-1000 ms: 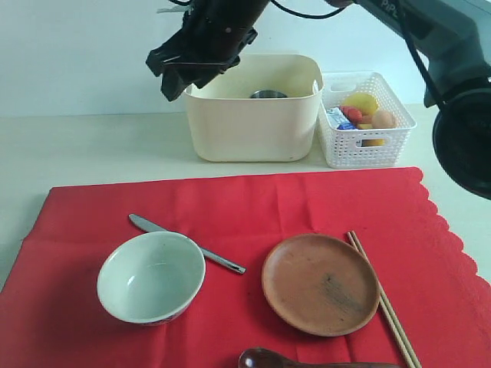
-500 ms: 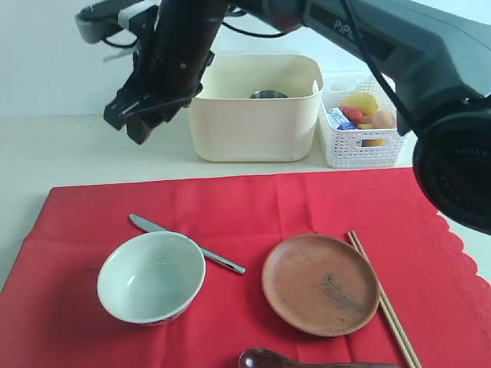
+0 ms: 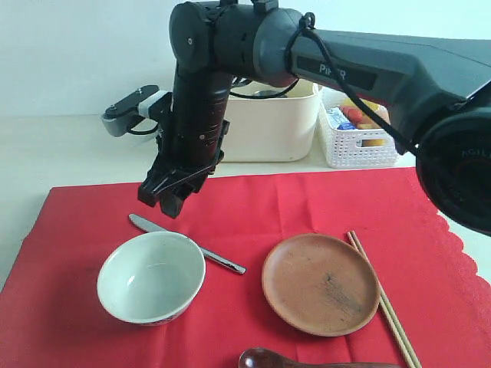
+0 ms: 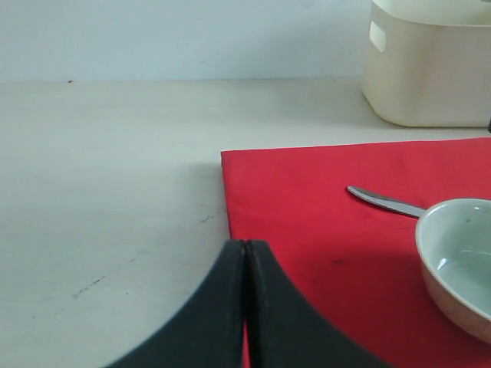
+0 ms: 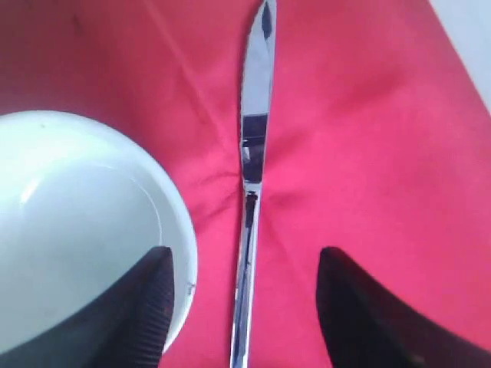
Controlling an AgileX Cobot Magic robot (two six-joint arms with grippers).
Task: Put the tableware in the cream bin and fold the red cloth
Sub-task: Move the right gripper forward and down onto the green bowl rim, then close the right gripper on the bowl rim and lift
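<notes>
Red cloth (image 3: 268,203): woven fabric, matt, with faint crease lines.
Metal knife (image 5: 253,153): polished steel, mirror-bright along the blade.
Pale green-white bowl (image 3: 151,277): glazed ceramic look, smooth and glossy inside.
Round brown plate (image 3: 320,284): low sheen; material cannot be told. Dark scuffed patch off centre toward 4 o'clock.
Wooden chopsticks (image 3: 383,303): pale bare wood, matt.
Dark brown spoon (image 3: 265,359): glossy, lacquered look.
Cream bin (image 3: 268,130): smooth plastic, slight sheen.
White lattice basket (image 3: 360,153): openwork plastic.
Bench (image 4: 115,192): pale, matt, lightly scuffed.
Right gripper (image 5: 244,261) fingers (image 5: 142,307): black, matt, finely ribbed.
Left gripper (image 4: 245,253) fingers (image 4: 215,307): black, smooth, matt.
</notes>
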